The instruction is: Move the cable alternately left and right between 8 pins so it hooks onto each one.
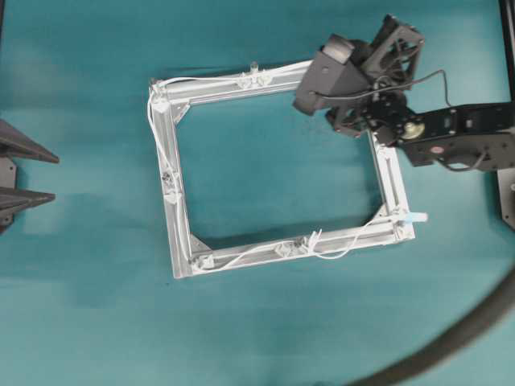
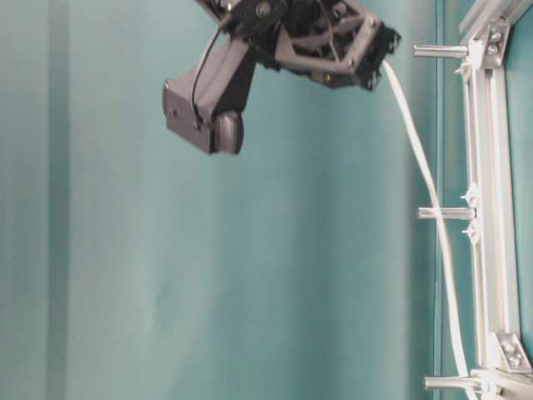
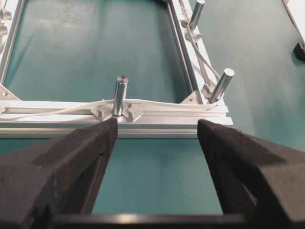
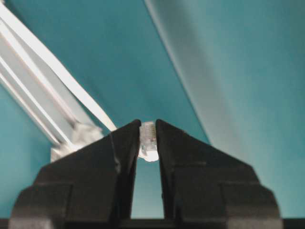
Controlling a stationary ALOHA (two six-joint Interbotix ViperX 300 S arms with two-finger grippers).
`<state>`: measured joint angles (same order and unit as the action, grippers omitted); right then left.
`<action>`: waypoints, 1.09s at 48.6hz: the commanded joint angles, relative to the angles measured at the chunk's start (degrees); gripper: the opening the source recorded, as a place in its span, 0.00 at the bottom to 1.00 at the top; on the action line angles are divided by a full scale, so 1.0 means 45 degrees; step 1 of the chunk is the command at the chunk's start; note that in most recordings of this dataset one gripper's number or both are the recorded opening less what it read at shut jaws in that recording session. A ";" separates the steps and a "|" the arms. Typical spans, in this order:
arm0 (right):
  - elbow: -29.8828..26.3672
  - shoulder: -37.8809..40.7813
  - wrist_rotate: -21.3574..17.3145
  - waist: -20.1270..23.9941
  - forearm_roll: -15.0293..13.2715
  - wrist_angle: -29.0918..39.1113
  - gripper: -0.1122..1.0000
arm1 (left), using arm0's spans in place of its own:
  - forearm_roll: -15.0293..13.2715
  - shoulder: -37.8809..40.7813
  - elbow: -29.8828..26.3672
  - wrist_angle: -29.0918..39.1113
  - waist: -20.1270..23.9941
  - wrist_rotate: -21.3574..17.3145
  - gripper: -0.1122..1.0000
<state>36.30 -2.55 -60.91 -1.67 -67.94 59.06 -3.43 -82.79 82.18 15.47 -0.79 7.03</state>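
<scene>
1. Our right gripper [image 4: 147, 143] is clamped on the clear plug at the end of the cable [image 2: 429, 187]; in the right wrist view the plug sits squarely between the two dark jaws.
2. Our left gripper [image 3: 155, 138] stands wide open and holds nothing. It rests off the left side of the frame [image 1: 179, 241], well away from the work.
3. From overhead, the cable already runs from the near right corner, along the near bar, up the left bar and across the far bar towards the far right corner, where the right gripper [image 1: 354, 96] hangs above it.
4. The pins [image 3: 120, 95] along those three bars look threaded. The right bar seems the only stretch not yet laced, so we judge the task to be well along.
5. In the table-level view the cable trails from the gripper to the frame, its free length lying roughly along that bar.
6. What remains lies on the right bar, nearer than the gripper in the overhead view. The right arm is plainly the closer one and already has the cable, so the next hooking falls to it.
</scene>
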 commanded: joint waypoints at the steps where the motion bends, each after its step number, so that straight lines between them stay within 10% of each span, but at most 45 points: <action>1: 0.0195 -0.0684 0.0098 0.0059 -0.0098 0.0117 0.22 | 0.0039 0.0215 -0.0332 -0.0059 0.0039 0.0078 0.80; 17: 0.1348 -0.1113 0.0645 -0.0488 -0.0352 -0.1406 0.22 | 0.0039 0.0215 -0.0332 -0.0059 0.0039 0.0078 0.80; 34: 0.1602 -0.1074 0.1660 -0.1602 -0.2500 -0.1406 0.22 | 0.0039 0.0215 -0.0332 -0.0059 0.0039 0.0078 0.80; 53: 0.2637 -0.1074 0.1172 -0.2637 -0.3340 -0.2598 0.22 | 0.0039 0.0215 -0.0332 -0.0059 0.0039 0.0078 0.80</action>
<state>48.43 -6.50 -54.93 -11.78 -81.91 48.16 -3.43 -82.79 82.18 15.47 -0.79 6.94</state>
